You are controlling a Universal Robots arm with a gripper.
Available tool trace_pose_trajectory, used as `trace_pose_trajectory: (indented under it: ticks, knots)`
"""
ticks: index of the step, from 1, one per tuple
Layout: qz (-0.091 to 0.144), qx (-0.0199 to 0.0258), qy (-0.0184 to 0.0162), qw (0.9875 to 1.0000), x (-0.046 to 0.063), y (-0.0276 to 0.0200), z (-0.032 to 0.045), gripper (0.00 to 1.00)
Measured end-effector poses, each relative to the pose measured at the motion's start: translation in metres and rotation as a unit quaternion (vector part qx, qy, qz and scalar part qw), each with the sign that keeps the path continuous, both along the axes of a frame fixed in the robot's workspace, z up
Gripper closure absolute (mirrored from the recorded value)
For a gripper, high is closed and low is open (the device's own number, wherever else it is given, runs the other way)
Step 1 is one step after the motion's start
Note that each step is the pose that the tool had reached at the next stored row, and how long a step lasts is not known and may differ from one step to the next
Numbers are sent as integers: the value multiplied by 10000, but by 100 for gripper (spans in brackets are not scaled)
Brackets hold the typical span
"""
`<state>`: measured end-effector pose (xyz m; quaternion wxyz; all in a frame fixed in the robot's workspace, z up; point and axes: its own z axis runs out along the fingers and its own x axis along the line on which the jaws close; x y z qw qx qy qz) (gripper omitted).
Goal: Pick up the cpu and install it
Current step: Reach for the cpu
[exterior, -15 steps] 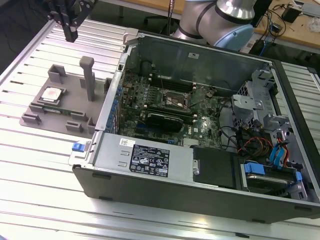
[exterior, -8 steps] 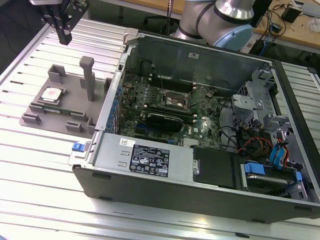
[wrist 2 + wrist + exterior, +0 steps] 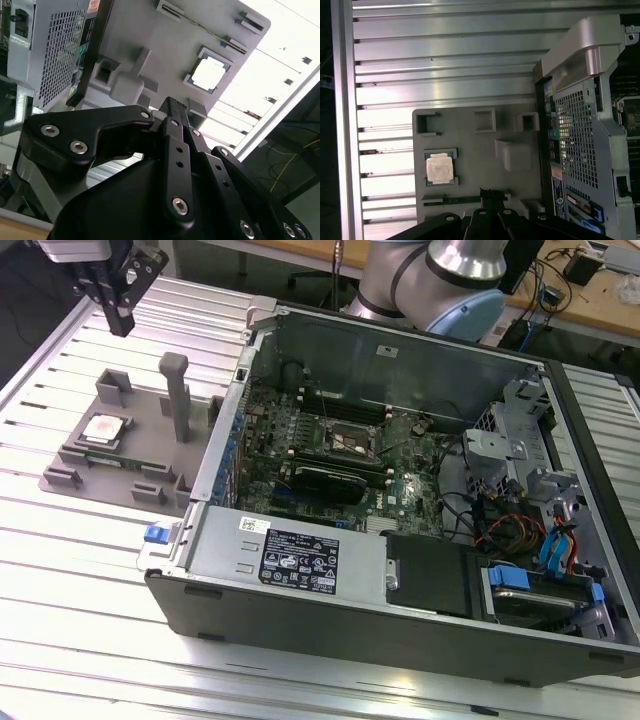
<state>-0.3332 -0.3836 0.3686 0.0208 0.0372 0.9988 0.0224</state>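
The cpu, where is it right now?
The cpu lies in the grey tray at the exterior view's left, beside the open computer case.

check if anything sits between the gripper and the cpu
Nothing visible does. The cpu lies uncovered in its recess on the grey tray, and the gripper hangs above the tray's edge. The upright post stands beside the cpu, not over it.

cpu (image 3: 104,429): shiny silvery metal top | holder tray (image 3: 142,454): matt grey plastic | table (image 3: 90,570): ribbed, brushed metal
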Motion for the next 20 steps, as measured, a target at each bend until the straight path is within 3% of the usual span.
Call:
trace_pose_trajectory:
  ticks: [7,14,20]
  knots:
    - [0,1,-1,10000,-122,0,-86,89]
    - [0,0,0,10000,-266,1,-235,89]
    - [52,1,1,10000,-320,1,-342,89]
